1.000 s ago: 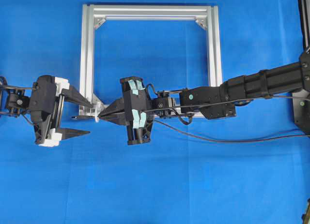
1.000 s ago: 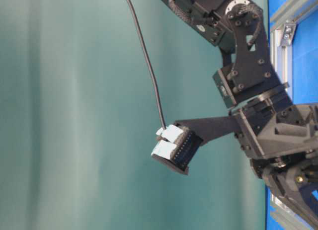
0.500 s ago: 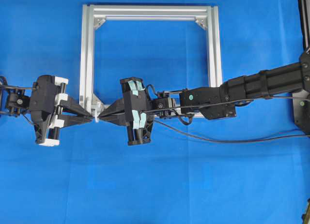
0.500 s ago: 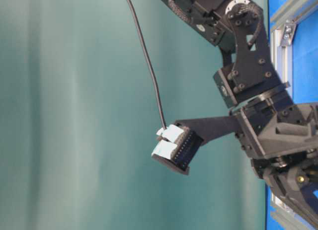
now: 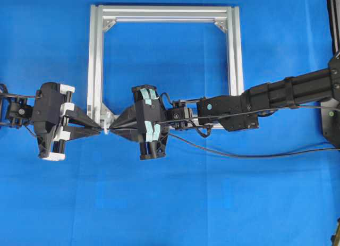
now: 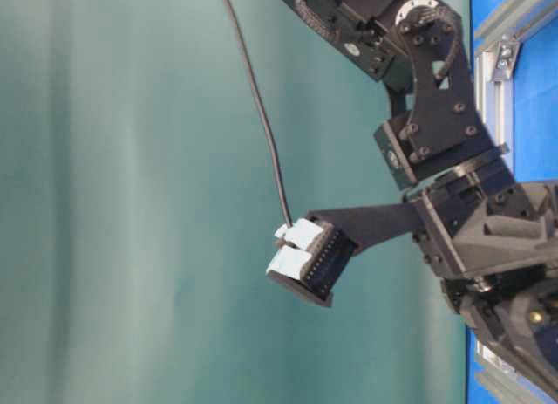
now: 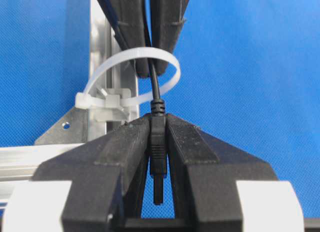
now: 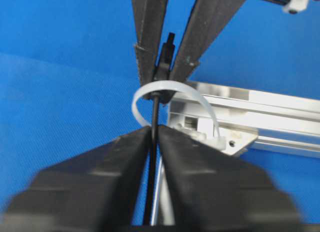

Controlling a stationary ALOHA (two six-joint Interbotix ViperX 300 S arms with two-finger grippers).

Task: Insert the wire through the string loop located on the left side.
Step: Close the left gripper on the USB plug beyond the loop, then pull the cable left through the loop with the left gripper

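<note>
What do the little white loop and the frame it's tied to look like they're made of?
The string loop looks like translucent whitish plastic, apparently a zip tie with a locking head. The frame looks like brushed silver aluminium, with slotted rails and bolted corner brackets.

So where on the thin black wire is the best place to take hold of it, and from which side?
Best on the moulded plug of the thin black wire, from the far side of the whitish zip-tie string loop, opposite the right end effector. The plug is the thickest, stiffest part and has already passed through the loop; the left end effector is shut on it there.
</note>
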